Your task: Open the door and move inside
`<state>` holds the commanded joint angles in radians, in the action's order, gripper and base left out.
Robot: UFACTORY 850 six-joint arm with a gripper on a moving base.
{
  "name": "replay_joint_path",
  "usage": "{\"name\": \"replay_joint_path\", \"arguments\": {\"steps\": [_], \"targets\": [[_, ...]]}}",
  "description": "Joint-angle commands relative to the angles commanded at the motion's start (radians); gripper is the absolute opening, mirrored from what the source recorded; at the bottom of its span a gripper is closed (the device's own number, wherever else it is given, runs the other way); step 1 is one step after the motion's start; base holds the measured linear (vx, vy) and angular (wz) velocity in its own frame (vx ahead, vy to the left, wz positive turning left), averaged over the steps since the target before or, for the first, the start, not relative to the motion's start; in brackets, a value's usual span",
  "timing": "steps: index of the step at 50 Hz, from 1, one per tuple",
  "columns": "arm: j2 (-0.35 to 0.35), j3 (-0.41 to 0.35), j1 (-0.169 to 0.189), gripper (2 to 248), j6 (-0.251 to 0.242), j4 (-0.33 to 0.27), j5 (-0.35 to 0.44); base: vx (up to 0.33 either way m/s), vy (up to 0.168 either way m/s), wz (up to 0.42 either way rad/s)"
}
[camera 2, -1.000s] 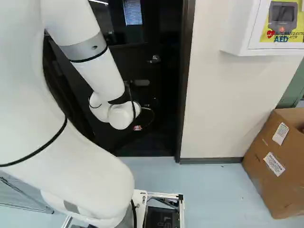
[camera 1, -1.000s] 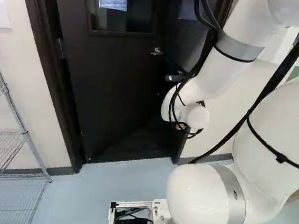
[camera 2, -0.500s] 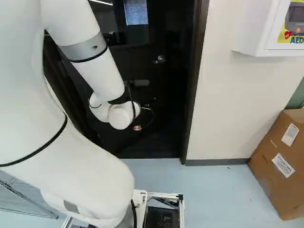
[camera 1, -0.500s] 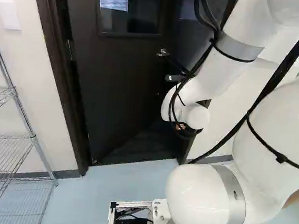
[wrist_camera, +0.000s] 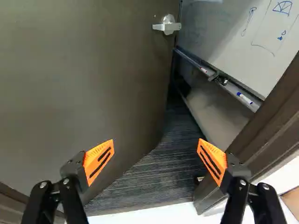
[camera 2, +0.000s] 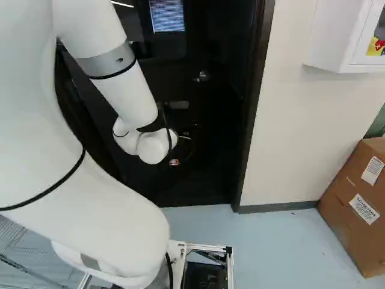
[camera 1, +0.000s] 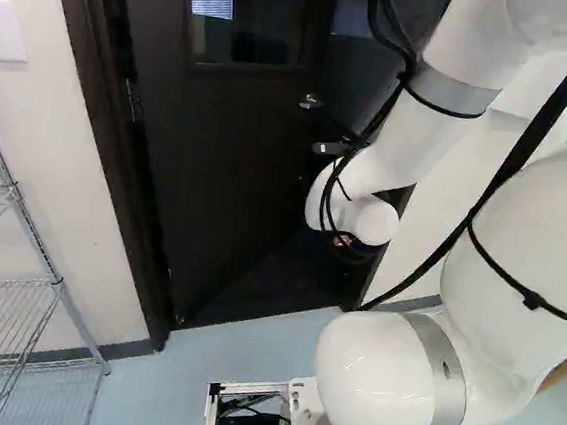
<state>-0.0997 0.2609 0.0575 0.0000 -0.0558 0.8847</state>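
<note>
Pincer (wrist_camera: pixel 156 142) spread, nothing gripped; driving in off-line could snag it on doorframe's (wrist_camera: pixel 271 126) near edge or ajar door (wrist_camera: pixel 70 70).

Door (wrist_camera: pixel 84 70) smooth, matt; handle (wrist_camera: pixel 167 26) shiny metal; box (camera 2: pixel 349 211) cardboard.

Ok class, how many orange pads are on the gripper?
2, both in the wrist view: one pad in front of the door, the other pad toward the whiteboard. No others show.

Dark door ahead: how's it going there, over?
Gripper open, holding nothing. Door ajar, swung away from robot. Door frame close on one side, possible snag.
</note>
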Motion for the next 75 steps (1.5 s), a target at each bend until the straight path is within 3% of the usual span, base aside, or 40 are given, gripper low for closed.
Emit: {"name": "replay_joint_path", "arguments": {"steps": [75], "targets": [[0.000,0.000,0.000,247,0.000,0.000,0.000,0.100,0.065,-0.199]]}}
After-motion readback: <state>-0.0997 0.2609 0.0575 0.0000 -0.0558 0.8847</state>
